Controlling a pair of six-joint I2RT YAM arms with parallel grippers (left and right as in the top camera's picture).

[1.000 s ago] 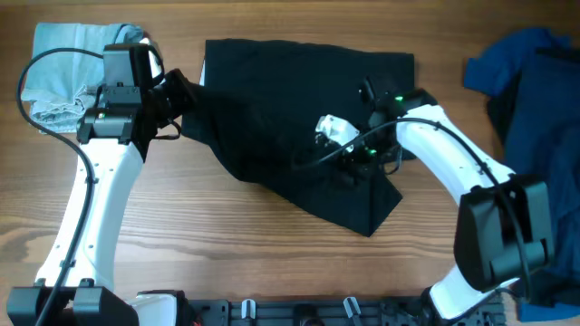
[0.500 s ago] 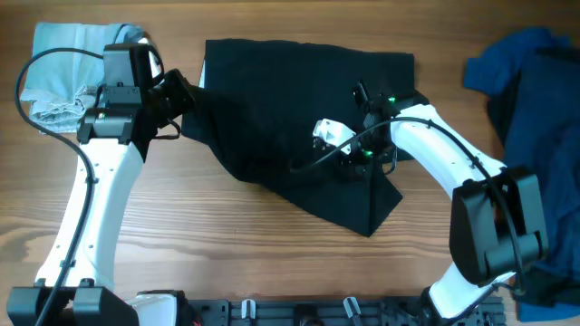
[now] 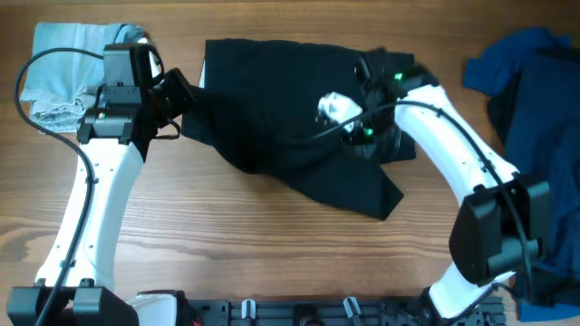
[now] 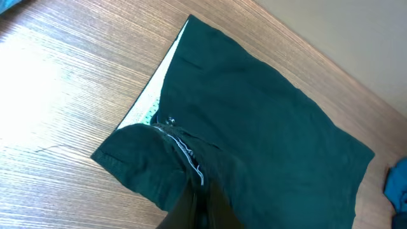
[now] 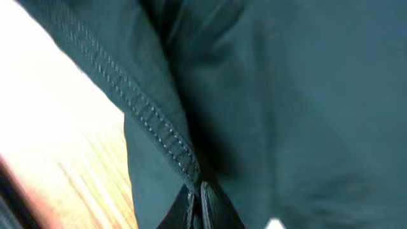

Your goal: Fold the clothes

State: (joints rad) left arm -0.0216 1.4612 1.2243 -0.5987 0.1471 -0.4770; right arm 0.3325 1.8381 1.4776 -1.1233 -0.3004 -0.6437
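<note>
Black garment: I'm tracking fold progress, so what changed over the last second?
The right end effector, shut on the black garment at its hem, moved toward the far edge of the table, dragging the near flap with it. The left end effector stayed clamped on the garment's left corner; the denim garment and blue clothes did not move.

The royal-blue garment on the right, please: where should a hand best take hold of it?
The royal-blue garment lies bunched, with one lobe jutting left, clear of the heap. Probably pinch that lobe from above, coming from its left.
</note>
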